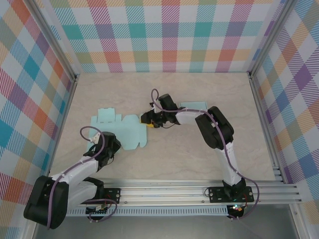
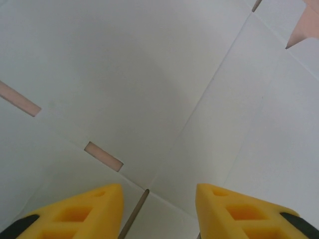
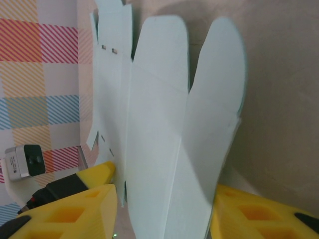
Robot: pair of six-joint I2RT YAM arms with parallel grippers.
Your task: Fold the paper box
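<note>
The paper box (image 1: 122, 130) is a flat pale blue blank lying on the table, left of centre. My left gripper (image 1: 106, 149) hovers at its near-left corner. In the left wrist view the blank (image 2: 149, 84) fills the frame with its creases and slots, and the left gripper (image 2: 158, 211) is open just above it. My right gripper (image 1: 149, 121) is at the blank's right edge. In the right wrist view two rounded flaps (image 3: 179, 124) stand between the yellow fingers (image 3: 75, 209), and the right gripper (image 3: 164, 214) is open around them.
A second pale blue sheet (image 1: 195, 105) lies behind the right arm. Checked walls close the table in at the back and both sides. Bare table stretches to the right (image 1: 249, 144). The left arm's yellow finger (image 3: 94, 174) shows past the flaps.
</note>
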